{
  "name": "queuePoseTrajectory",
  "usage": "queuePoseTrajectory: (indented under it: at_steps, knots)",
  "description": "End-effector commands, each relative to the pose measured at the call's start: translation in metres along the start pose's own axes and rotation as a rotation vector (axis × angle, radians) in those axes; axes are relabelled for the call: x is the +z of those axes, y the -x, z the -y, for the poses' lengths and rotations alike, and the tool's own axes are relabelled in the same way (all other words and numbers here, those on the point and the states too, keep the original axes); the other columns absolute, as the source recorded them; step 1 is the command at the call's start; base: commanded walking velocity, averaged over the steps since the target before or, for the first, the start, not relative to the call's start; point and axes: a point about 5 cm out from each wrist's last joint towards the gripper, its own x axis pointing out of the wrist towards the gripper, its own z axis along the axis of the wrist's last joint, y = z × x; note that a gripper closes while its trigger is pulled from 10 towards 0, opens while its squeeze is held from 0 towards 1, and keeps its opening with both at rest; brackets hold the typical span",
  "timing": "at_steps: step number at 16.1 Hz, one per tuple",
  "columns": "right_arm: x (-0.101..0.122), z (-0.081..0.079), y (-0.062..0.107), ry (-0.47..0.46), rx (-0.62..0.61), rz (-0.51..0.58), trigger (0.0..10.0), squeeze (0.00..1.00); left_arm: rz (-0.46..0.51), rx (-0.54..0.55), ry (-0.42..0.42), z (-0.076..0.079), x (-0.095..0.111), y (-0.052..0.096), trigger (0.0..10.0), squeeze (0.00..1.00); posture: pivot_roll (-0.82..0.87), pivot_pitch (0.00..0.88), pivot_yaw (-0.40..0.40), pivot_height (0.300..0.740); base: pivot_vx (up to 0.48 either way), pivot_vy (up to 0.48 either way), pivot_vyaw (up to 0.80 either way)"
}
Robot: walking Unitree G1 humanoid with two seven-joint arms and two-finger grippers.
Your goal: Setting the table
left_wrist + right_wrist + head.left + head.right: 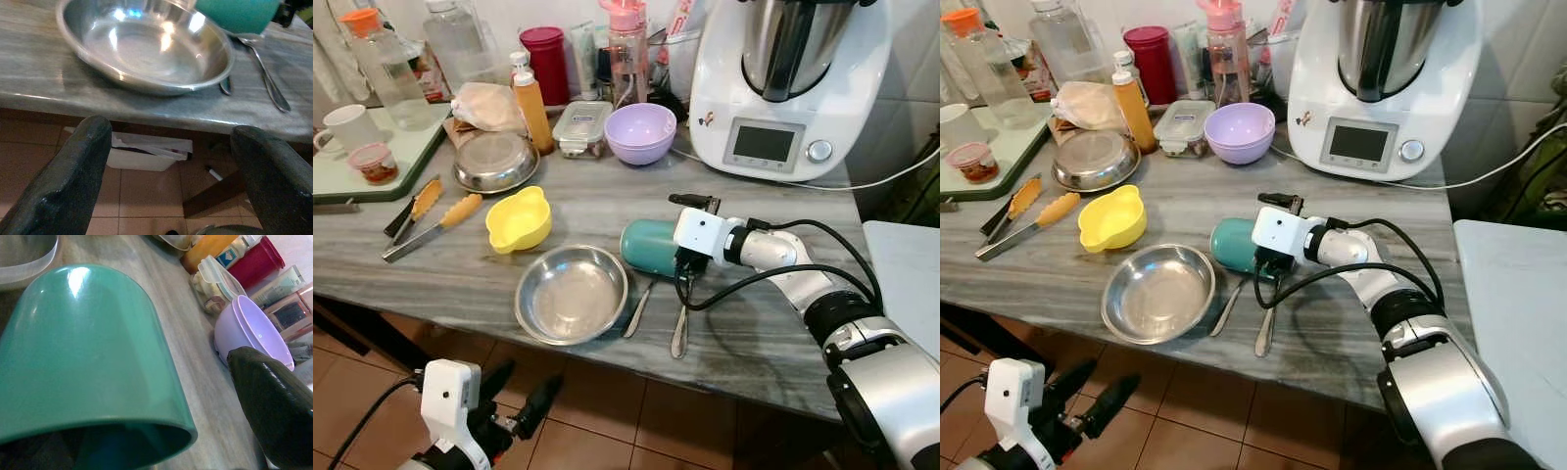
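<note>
Seen from the head camera, the right gripper is reaching over the grey marble counter and holding a teal cup, which is lying on its side just beside a steel plate; two spoons are lying under the cup's open end. A yellow bowl is sitting just behind the plate, a lilac bowl is standing further back, and a white kitchen machine is occupying the far corner. The left gripper is hanging just off the counter edge over the tiled floor. In the left wrist view, its two black fingers are spreading wide apart with nothing between them, and the steel plate is showing above them on the counter. In the right wrist view, the teal cup is looming close with its mouth toward the camera, one black finger is lying outside its rim, and the lilac bowl is standing beyond.
</note>
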Motion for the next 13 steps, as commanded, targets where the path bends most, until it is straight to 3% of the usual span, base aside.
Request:
queuePoseTrajectory:
  at_steps: [1, 5, 7, 9, 13]
  knots:
    - [0.005, 0.003, -0.002, 0.014, 0.014, 0.016, 10.0, 0.00, -0.030, -0.018, -0.007, 0.001, -0.010, 0.001, 10.0, 0.00, -0.04, 0.073, 0.080, 0.740, 0.000, 0.000, 0.00]
    - [0.008, 0.013, 0.001, 0.034, 0.003, 0.018, 10.0, 0.00, -0.026, -0.064, 0.002, 0.024, -0.018, -0.014, 10.0, 0.00, -0.05, 0.071, 0.075, 0.740, 0.000, 0.000, 0.00]
    - [0.009, 0.021, 0.005, 0.020, -0.021, 0.038, 10.0, 0.00, -0.009, -0.121, 0.004, 0.056, -0.020, -0.025, 10.0, 0.00, -0.05, 0.070, 0.074, 0.740, 0.000, 0.000, 0.00]
    - [0.000, 0.010, 0.008, 0.010, 0.012, 0.010, 10.0, 0.00, 0.001, -0.151, 0.001, 0.083, -0.027, -0.036, 10.0, 0.00, -0.06, 0.069, 0.074, 0.740, 0.000, 0.000, 0.00]
    - [-0.006, -0.002, 0.006, -0.001, 0.037, -0.018, 10.0, 0.00, 0.057, -0.121, -0.029, 0.100, -0.025, -0.051, 10.0, 0.00, -0.07, 0.074, 0.080, 0.740, 0.000, 0.000, 0.00]
